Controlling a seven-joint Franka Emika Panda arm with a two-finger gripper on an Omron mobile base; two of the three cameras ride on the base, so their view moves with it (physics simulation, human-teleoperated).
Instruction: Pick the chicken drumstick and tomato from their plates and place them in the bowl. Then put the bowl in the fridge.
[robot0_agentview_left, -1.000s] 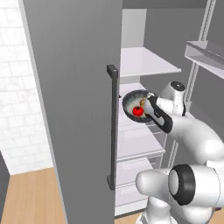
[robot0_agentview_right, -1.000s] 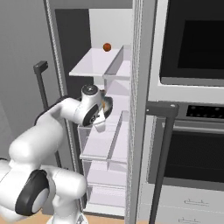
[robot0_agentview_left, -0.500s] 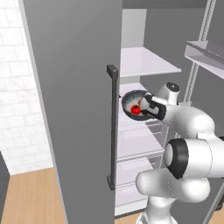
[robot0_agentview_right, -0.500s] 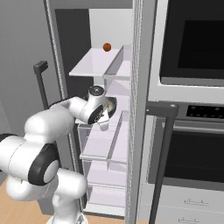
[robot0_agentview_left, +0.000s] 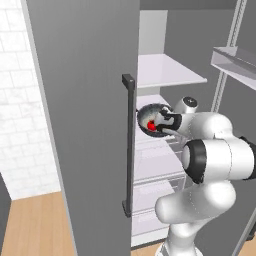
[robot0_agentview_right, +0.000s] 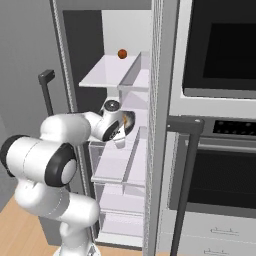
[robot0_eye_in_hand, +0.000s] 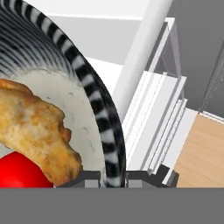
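While clamped narrow on the rim of the dark grey-blue ceramic bowl (robot0_agentview_left: 151, 120), the gripper (robot0_eye_in_hand: 114, 178) holds it; golden-brown drumstick (robot0_eye_in_hand: 35, 135) and red tomato (robot0_eye_in_hand: 19, 170) lie just left of the fingers (robot0_eye_in_hand: 89, 177).

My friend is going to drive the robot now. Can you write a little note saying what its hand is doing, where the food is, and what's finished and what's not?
Gripper: fingers shut on the rim of the bowl, holding it up inside the open fridge.
Things: the chicken drumstick and the tomato both lie in the bowl.
Done: both foods are in the bowl and the bowl is carried into the fridge.
Left: set the bowl on a shelf, let go, pull the arm out.
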